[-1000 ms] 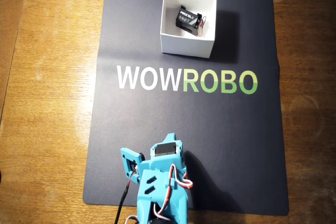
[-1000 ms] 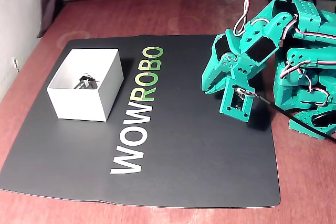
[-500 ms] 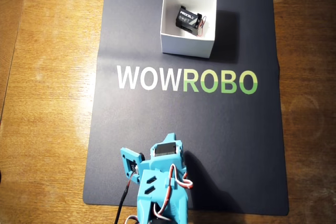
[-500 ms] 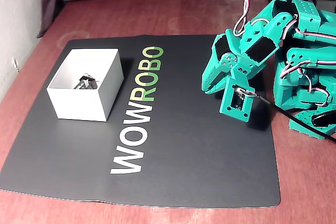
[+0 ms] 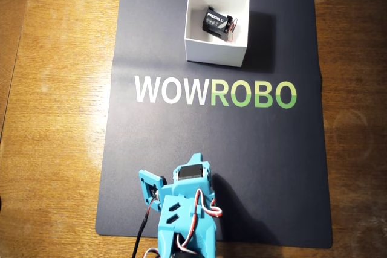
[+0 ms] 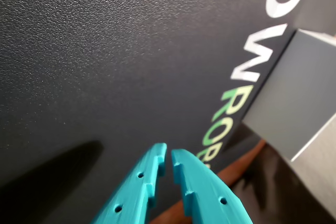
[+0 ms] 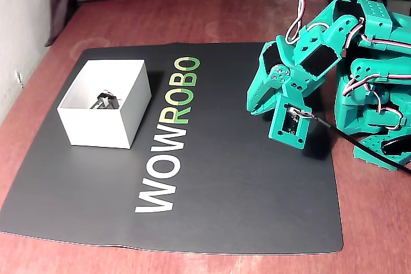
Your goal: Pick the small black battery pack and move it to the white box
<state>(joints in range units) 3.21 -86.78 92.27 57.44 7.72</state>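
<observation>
A brown wooden table (image 5: 54,119) is covered in its middle by a large dark rectangular mat (image 5: 242,167) printed with white and green "WOWROBO" lettering (image 5: 214,92). At the mat's near edge in the overhead view, a teal plastic robot arm (image 7: 321,49) with red and white wires is folded low, well apart from everything else on the mat. A square white cardboard box (image 5: 216,52) with thin straight walls and no lid is set on the far part of the mat, just beyond the lettering; in the fixed view (image 7: 96,126) it is seen at the left. Inside the box, on its floor, the small black rectangular battery pack (image 5: 215,21) with white lettering and thin red wires is seen lying tilted. The teal two-finger gripper (image 6: 168,158) is shown in the wrist view above bare mat, its jaws nearly together with only a thin slit between the tips and nothing held.
</observation>
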